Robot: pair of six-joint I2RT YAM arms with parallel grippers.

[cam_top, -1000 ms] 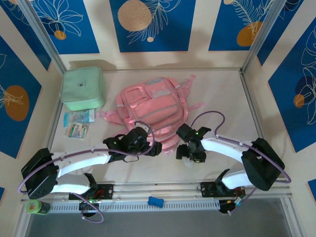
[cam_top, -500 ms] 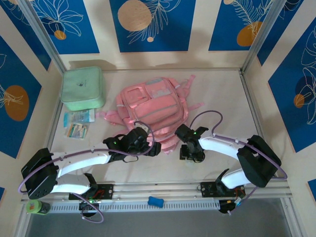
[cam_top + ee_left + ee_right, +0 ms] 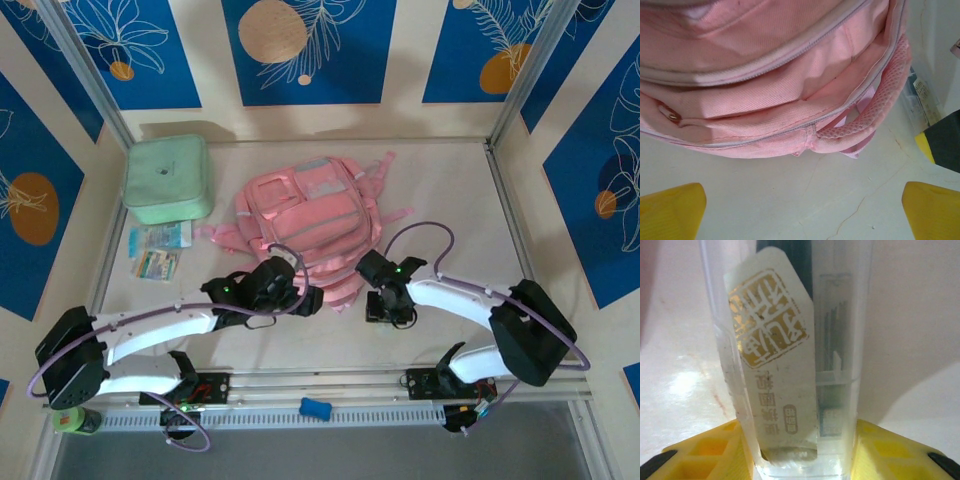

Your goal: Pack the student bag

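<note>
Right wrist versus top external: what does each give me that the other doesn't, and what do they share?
Right wrist: the clear plastic case close up, with its gold-printed label, jaws closed against both its sides. Top external: the layout, with the student bag mid-table, the mint green case at far left, and the left gripper at the bag's near edge. Shared: the right gripper and the pale table.
</note>
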